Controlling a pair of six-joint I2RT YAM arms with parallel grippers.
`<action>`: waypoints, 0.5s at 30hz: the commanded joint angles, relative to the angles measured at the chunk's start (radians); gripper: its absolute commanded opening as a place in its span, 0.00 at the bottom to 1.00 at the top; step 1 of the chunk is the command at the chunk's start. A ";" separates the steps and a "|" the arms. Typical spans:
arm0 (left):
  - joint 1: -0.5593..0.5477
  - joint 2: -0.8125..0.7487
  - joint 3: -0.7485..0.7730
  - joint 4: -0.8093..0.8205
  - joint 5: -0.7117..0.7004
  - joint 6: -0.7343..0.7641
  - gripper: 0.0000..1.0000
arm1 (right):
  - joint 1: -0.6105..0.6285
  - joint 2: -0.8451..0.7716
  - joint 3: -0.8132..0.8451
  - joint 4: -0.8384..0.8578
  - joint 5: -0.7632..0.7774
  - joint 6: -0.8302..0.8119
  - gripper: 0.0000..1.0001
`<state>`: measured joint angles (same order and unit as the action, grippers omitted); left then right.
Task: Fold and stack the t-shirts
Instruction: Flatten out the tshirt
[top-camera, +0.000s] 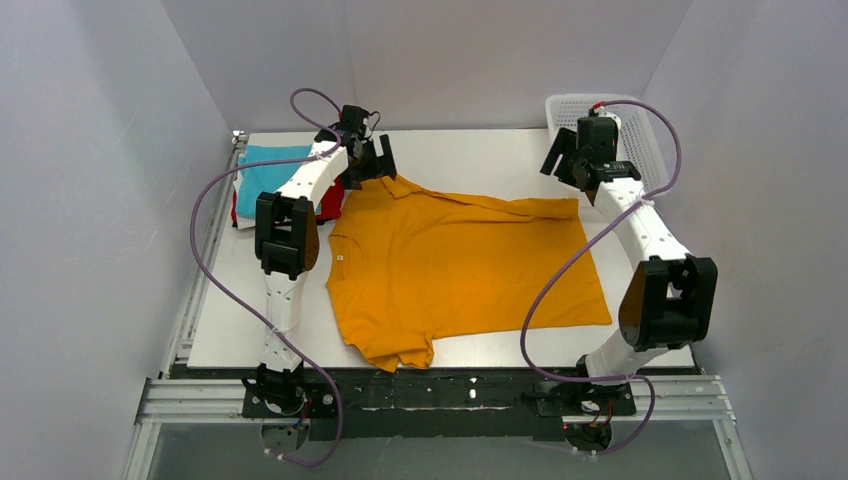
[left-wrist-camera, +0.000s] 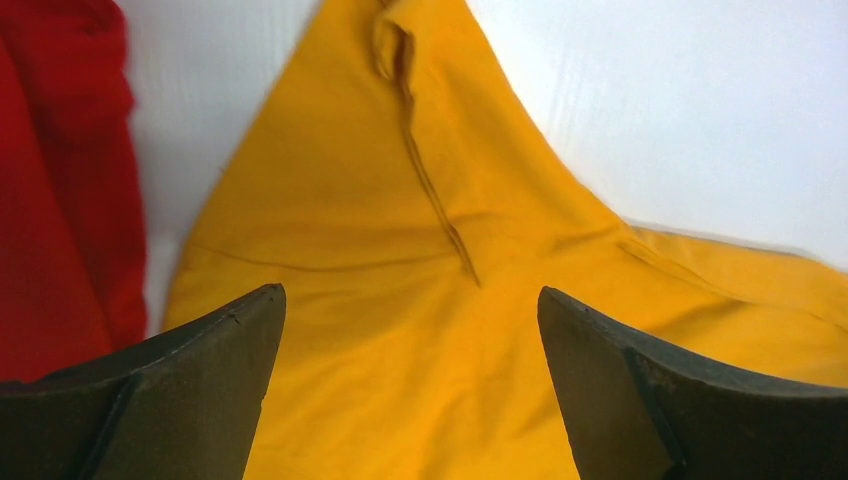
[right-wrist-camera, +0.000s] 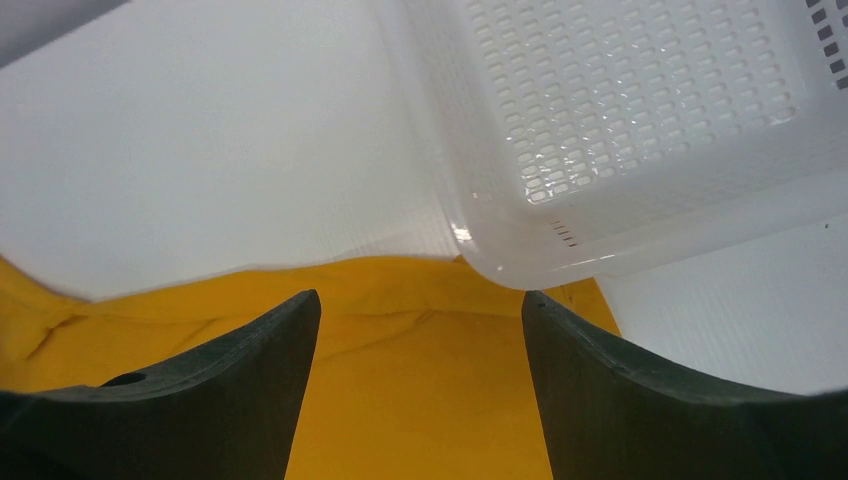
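The big orange t-shirt (top-camera: 460, 270) lies flat on the bench (top-camera: 480, 160). Its long way runs from one claw across to the other, with the neck end on the left claw's side.

The left claw (top-camera: 368, 160) hangs over the far sleeve. Its two fingers are wide apart and hold nothing. In the left wrist view the sleeve's point sticks straight out ahead of the claw, with a seam running up the middle between the fingers. The red t-shirt (left-wrist-camera: 60, 200) in the pile is just off to the left claw's left.

The right claw (right-wrist-camera: 420, 300) is wide open too, and empty. The shirt's far edge lies right under it, and the corner of the white basket (right-wrist-camera: 500, 260) is just past that edge — I cannot tell if they touch.

So each arm has its own far corner close by. I think the next move is a grab at both corners, then a pull toward the arms to fold the shirt — the right claw should stay off the basket.
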<state>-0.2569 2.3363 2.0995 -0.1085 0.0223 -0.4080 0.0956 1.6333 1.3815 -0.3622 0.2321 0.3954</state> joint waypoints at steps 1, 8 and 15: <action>0.004 -0.067 -0.097 0.013 0.146 -0.134 0.98 | 0.055 -0.117 -0.113 0.011 -0.075 0.049 0.83; 0.004 0.025 -0.058 0.064 0.237 -0.247 0.98 | 0.118 -0.196 -0.281 0.032 -0.189 0.129 0.83; -0.002 0.064 -0.081 0.154 0.218 -0.319 0.98 | 0.122 -0.259 -0.401 0.045 -0.199 0.152 0.83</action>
<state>-0.2573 2.3791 2.0350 0.0441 0.2214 -0.6685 0.2173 1.4406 1.0096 -0.3477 0.0505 0.5213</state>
